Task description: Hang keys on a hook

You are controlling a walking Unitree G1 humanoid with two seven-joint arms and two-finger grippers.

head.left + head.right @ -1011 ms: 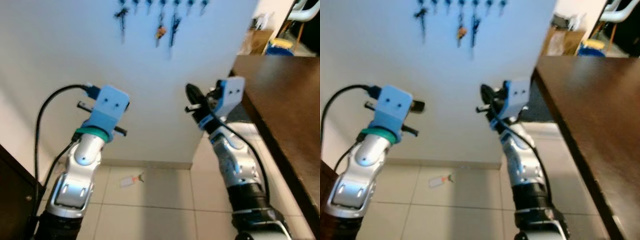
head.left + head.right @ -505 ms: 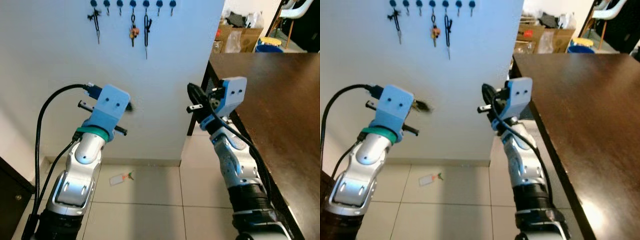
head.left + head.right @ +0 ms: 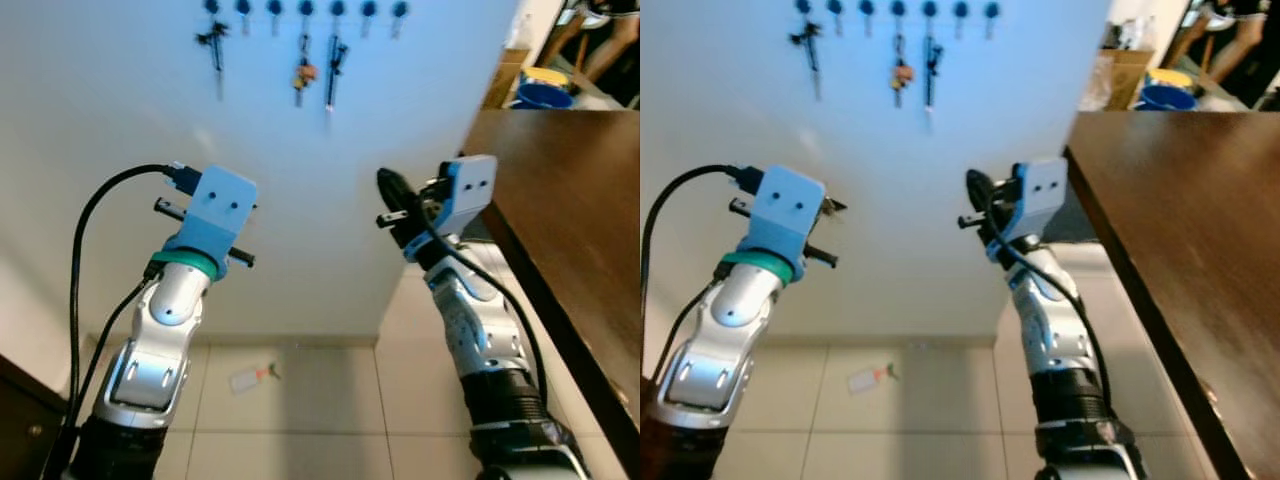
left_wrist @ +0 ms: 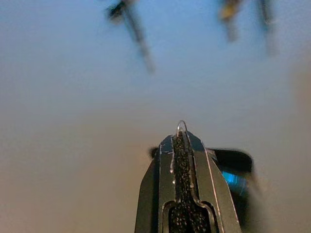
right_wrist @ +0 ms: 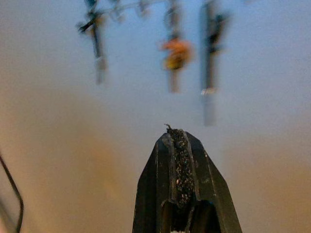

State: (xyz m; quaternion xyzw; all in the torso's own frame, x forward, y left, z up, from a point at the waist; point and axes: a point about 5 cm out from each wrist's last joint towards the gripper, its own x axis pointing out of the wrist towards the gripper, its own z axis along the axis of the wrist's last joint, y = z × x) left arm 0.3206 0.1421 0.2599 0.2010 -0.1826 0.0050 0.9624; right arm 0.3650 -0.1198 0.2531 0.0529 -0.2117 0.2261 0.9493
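White wall (image 3: 130,90) fills the head views, with blue hooks (image 3: 305,8) in a row up top and three key bunches (image 3: 303,75) hanging below them. Both arms reach up toward it. A brown desk (image 3: 580,190) stands on the right, and a small tag (image 3: 250,377) lies on the floor tiles.

Left wrist view: the left claw (image 4: 181,133) is clenched on a thin metal ring (image 4: 181,127) at its tip.

Right wrist view: the right claw (image 5: 176,133) is clenched, holding nothing, with keys blurry beyond.
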